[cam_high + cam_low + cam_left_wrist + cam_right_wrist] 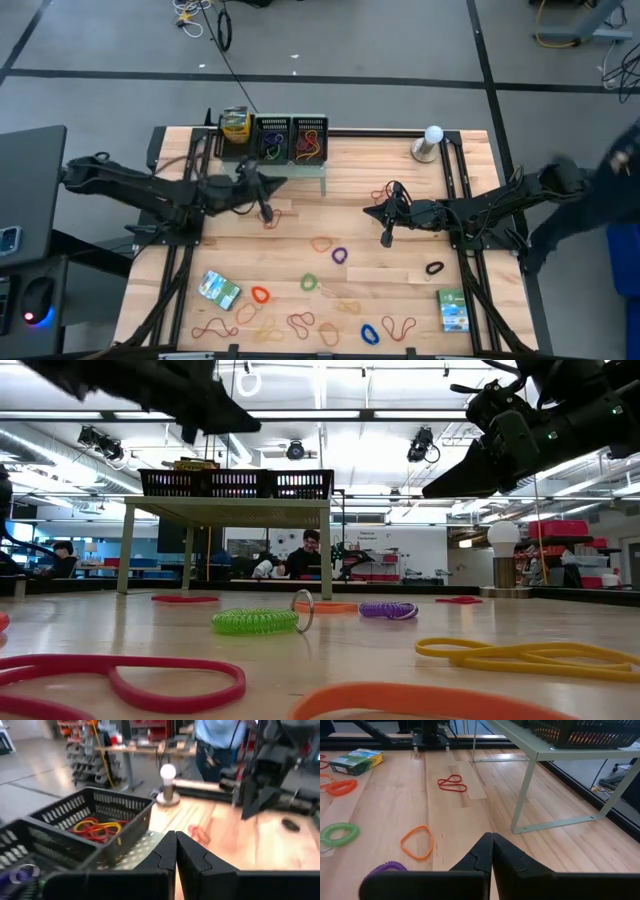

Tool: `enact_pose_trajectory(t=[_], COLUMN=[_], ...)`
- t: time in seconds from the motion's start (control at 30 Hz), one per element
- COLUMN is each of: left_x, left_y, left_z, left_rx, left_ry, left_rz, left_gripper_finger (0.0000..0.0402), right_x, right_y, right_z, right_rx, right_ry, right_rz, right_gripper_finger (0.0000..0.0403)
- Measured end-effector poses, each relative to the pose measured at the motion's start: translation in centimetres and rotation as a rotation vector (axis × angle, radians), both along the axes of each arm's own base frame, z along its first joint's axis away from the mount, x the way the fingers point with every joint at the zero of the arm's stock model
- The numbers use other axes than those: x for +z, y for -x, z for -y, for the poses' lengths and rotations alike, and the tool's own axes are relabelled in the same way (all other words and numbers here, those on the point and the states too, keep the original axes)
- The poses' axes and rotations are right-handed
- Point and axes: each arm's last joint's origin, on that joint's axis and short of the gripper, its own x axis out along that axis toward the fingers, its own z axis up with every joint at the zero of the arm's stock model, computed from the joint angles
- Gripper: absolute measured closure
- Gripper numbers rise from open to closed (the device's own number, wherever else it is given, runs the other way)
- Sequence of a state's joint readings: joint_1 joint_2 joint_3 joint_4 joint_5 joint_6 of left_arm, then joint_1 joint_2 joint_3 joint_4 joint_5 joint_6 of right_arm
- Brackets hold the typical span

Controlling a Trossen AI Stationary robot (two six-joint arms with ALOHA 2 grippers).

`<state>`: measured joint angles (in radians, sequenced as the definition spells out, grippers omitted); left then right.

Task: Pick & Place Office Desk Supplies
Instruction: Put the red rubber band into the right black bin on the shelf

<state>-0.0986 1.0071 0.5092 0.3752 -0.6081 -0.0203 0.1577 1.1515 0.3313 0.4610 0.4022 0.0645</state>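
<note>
Rubber-band loops lie scattered flat on the wooden table: red (pixel 272 218), orange (pixel 321 243), purple (pixel 339 256), green (pixel 309 283), black (pixel 434 268), with several more along the near edge. Two green-white-blue packets (pixel 218 290) (pixel 453 310) lie flat near the near corners. My left gripper (pixel 265 210) (pixel 176 851) is shut and empty, in the air beside the shelf, above the red loop. My right gripper (pixel 387 238) (pixel 491 847) is shut and empty, right of the orange loop (pixel 417 842) and purple loop (pixel 387 868).
A pale-green perforated shelf (pixel 300 167) at the far edge carries black mesh trays (pixel 272 140) (pixel 308 140) holding bands (pixel 97 828). A light bulb on a stand (pixel 432 142) is at the far right. A person stands beyond the table's right edge (pixel 615 190).
</note>
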Motion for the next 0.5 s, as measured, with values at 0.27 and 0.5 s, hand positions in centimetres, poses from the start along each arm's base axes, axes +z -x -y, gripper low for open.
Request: enact_pose_trajectory(t=[0.27,0.5], left_x=[-3.4,-7.1], left_y=[-2.8,-5.6], left_z=[-0.5,1.6], left_rx=[-0.074,-0.161], left_ry=[0.116,0.123], left_rz=[-0.034,-0.045], left_gripper_finger=[0.0395,0.0396], right_x=[0.1,0.5], right_y=[0.0,-0.2], right_z=[-0.1,-0.2], right_rx=[0.0,0.012], right_ry=[-0.081,-0.129], right_rz=[0.026,0.082], right_gripper_finger=[0.0387,0.0387])
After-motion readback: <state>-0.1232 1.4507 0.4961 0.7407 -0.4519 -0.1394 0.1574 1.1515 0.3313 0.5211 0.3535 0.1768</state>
